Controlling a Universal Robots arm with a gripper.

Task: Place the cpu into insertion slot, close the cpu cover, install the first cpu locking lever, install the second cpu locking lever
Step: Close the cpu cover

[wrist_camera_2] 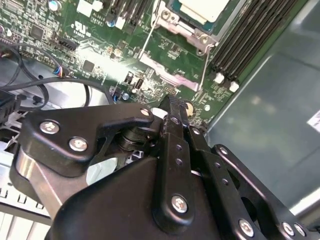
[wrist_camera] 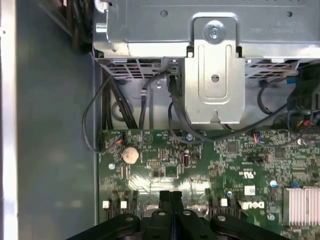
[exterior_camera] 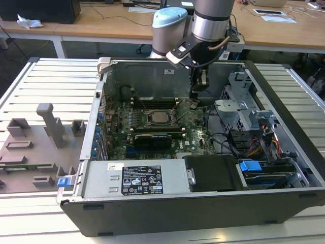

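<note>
Cpu, the small flat square chip with a dull silver-grey top (exterior_camera: 158,117), sits in the insertion slot, a square socket with a silver metal rim (exterior_camera: 148,118). The slot is near the middle of the green circuit board (exterior_camera: 195,134) inside the open dark-grey computer case (exterior_camera: 203,213) on the pale slatted counter (exterior_camera: 45,76). In the exterior view the black hand (exterior_camera: 197,94) hangs near the case's far wall, apart from the socket toward the exterior view's right.

In the second wrist view the cpu cover, a thin silver metal frame (wrist_camera_2: 192,32), appears to lie down around the chip. One thin wire locking lever (wrist_camera_2: 144,47) and a second such lever (wrist_camera_2: 207,67) run out from the socket. The hand is closed with nothing between its fingers, its tips near a round coin cell (wrist_camera_2: 189,106).

In the first wrist view the closed hand hovers over the board's edge.

Placing and covering look done, so the lever step seems in hand. It calls for setting the closed tips on a wire. Whether either lever is latched, I cannot tell.
</note>
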